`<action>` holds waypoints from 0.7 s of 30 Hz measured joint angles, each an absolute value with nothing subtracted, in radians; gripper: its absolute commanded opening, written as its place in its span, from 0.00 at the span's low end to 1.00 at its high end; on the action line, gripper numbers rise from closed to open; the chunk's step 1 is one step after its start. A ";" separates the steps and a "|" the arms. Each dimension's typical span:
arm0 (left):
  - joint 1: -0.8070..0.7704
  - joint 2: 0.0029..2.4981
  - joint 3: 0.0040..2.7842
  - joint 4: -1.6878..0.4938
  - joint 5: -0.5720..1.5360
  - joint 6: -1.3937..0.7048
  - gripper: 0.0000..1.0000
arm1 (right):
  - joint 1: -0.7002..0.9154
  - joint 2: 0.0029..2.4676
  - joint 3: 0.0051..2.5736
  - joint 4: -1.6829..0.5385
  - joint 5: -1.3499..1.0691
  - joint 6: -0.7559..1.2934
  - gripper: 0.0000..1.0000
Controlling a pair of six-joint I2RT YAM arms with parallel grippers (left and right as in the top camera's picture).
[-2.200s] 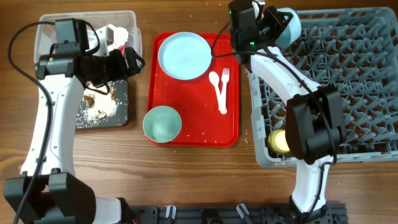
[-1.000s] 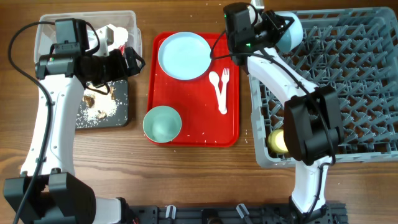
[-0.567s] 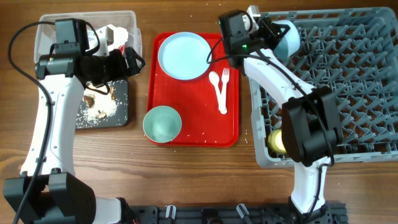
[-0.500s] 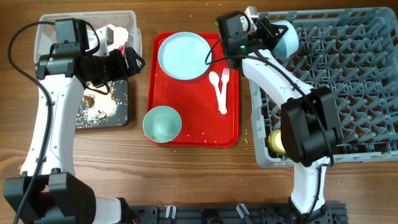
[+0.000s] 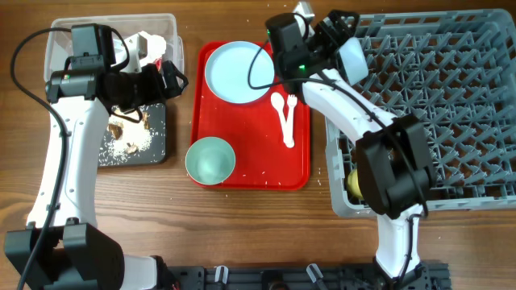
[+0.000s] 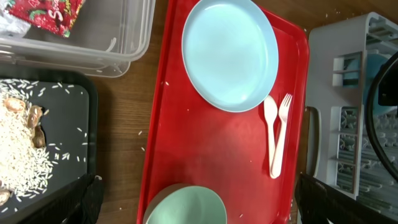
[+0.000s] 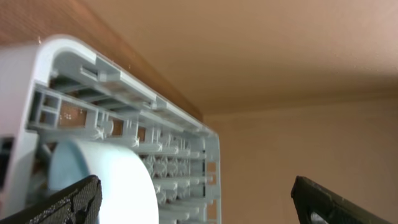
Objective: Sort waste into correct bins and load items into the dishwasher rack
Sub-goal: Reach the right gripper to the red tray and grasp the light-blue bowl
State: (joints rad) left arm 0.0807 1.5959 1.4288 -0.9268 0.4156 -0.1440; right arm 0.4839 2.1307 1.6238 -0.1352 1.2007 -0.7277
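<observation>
Your left claw (image 6: pixel 199 190) hung above the worktop with its fingers (image 6: pixel 84 202) spread wide and nothing between them, parked over the gap between the bins and the red tray (image 5: pixel 250 137). On the overhead clock, the clear tub (image 5: pixel 56 44) sat at 10, with crumpled white paper (image 5: pixel 143 42) and the red-and-white wrapper (image 6: pixel 53 12) inside. Just at its 6 o'clock side lay the black tray (image 5: pixel 157 141), carrying white grains (image 6: pixel 18 149) and brown scraps (image 6: pixel 34 118).

On the red tray the pale-blue plate (image 5: pixel 239 72) lay flat at 12, the mint bowl (image 5: pixel 210 159) upright at 7, and the white fork (image 6: pixel 283 134) and spoon (image 6: pixel 271 115) side by side at 3, handles touching.

Your right claw (image 7: pixel 199 193) was up at the 10 o'clock corner of the dishwasher rack (image 5: pixel 451 105), fingers (image 7: pixel 329 202) well apart. A second pale-blue bowl (image 7: pixel 106 180) stood on edge there against the rack wall, close by one finger. You couldn't tell from these views whether that finger touched it. The yellow cup (image 5: pixel 355 181) sat in the rack's 7 o'clock corner, half hidden under your right arm
</observation>
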 measured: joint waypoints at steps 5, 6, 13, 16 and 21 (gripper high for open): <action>0.081 1.596 1.429 -0.928 0.416 -0.144 1.00 | 0.520 2.131 1.624 -0.088 1.168 -0.772 1.00; 0.081 1.596 1.429 -0.928 0.416 -0.144 1.00 | 0.521 2.131 1.624 -0.086 1.166 -0.771 1.00; 0.081 1.596 1.429 -0.928 0.416 -0.144 1.00 | 0.560 2.131 1.626 -0.245 0.991 -0.502 1.00; 0.081 1.596 1.429 -0.928 0.416 -0.144 1.00 | 0.580 2.112 1.627 -0.403 0.785 -0.305 0.96; 0.081 1.596 1.429 -0.928 0.416 -0.144 1.00 | 0.582 1.944 1.626 -0.542 0.212 -0.008 1.00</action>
State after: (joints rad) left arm 0.0807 1.5959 1.4288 -0.9276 0.4160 -0.1440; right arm 0.5819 1.9438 1.6257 -0.5423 0.2119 -0.0082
